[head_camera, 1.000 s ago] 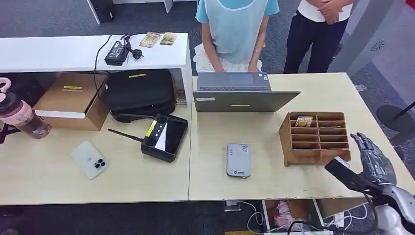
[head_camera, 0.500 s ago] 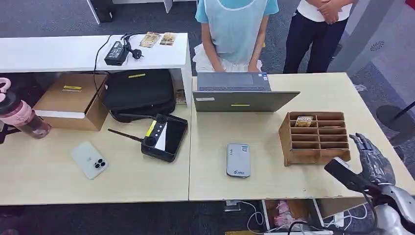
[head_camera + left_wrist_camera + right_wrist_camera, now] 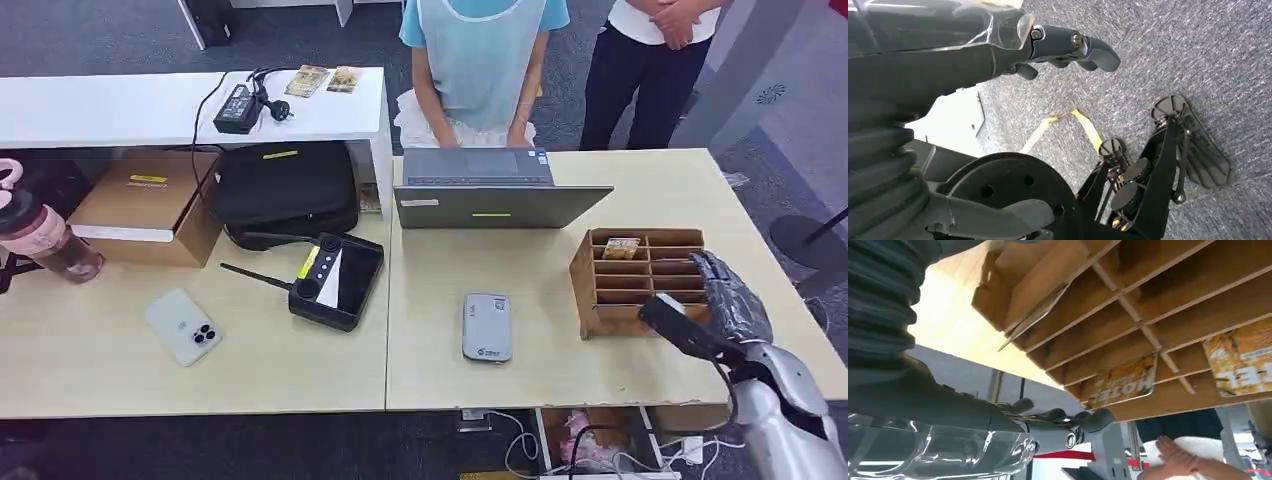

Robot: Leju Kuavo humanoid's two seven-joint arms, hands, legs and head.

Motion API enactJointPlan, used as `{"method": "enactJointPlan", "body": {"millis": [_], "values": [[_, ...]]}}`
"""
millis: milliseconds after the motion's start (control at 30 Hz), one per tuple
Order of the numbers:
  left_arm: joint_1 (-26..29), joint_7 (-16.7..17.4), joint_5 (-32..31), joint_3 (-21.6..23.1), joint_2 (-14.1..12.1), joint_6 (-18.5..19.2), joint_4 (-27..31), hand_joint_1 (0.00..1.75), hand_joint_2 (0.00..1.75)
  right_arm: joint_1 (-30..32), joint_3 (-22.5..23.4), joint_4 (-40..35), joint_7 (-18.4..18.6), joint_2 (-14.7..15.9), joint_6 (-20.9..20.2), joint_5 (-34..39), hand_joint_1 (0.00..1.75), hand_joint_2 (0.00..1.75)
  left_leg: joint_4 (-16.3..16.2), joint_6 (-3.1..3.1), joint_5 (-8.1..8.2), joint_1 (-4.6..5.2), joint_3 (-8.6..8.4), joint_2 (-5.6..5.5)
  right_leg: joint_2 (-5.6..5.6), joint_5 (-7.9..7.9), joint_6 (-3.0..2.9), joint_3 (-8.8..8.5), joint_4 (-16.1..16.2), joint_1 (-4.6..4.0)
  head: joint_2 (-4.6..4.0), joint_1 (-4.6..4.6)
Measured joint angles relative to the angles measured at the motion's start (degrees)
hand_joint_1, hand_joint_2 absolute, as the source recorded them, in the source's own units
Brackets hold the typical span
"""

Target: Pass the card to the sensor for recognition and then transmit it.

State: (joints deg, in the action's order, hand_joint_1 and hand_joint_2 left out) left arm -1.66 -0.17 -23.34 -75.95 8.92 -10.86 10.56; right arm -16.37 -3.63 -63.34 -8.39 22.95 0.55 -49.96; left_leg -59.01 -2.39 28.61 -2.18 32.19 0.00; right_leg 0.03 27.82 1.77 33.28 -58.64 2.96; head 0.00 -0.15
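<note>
Your right hand (image 3: 733, 296) hovers at the wooden card rack (image 3: 640, 282), fingers apart, holding nothing. The yellow card (image 3: 621, 247), printed "HOTEL" in the right wrist view, sits in the rack's left column, second slot from the top. The grey card sensor (image 3: 487, 327) lies on the pale wood desk (image 3: 560, 370), left of the rack. Your left hand (image 3: 1068, 47) hangs over grey carpet, fingers curled, holding nothing. 2 people stand behind the laptop (image 3: 490, 190).

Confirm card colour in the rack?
Yellow-orange with white lettering; the card in the rack shows best in the right wrist view.
</note>
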Motion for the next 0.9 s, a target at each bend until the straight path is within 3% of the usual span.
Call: {"method": "enactJointPlan", "body": {"millis": [533,900], "values": [[-0.6,-0.4,0.4,0.0,0.8,-1.8,0.0,0.0,1.75,-4.5,-1.9,4.9,2.2,-0.8,1.4,-2.4,0.0,1.75,0.0,0.0,0.0,0.0,-0.01,0.0,-0.01,-0.01,0.0,0.0,0.0,0.0,0.0,-0.02],[-0.9,-0.9,0.9,0.0,1.3,-1.6,0.0,0.0,1.75,-4.5,-2.1,5.1,2.8,-0.8,1.7,-2.6,0.0,1.75,0.0,0.0,0.0,0.01,-0.02,0.01,0.0,-0.01,0.0,0.0,0.0,0.01,0.0,-0.02]]}}
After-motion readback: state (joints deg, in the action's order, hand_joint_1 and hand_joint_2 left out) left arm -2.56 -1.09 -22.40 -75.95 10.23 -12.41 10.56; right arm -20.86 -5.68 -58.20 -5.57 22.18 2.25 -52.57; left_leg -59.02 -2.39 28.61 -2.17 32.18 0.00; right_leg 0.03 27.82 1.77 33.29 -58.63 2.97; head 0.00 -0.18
